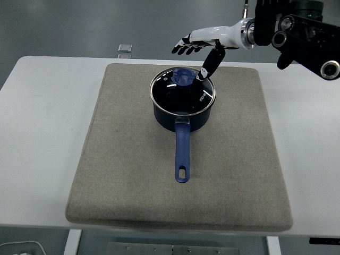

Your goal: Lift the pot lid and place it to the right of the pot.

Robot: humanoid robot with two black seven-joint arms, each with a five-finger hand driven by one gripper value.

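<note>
On the far half of a grey mat [133, 175], slightly right of its centre line, we see a dark blue pot [182, 112] with its glass lid [183, 91] seated flat on the rim. The lid carries a blue knob [184, 76] near its far edge, and white print shows at its right side, too small to read. The pot's blue handle [182, 153] runs straight toward the near edge of the table and ends in a hanging slot. The mat lies on a white table [37, 133], which shows bare on either side of it. Above the pot's far-right rim we find the right hand [204, 43], white-backed with black fingers [183, 49], reaching in from the upper right on a black arm [292, 29]. Its fingers are spread and extended leftward, holding nothing; the thumb [210, 62] hangs downward, its tip just beside the knob on the knob's right, and we cannot tell whether it touches the lid. Beyond the table's far edge, a small pale square object [125, 49] lies on the grey floor [64, 26].
</note>
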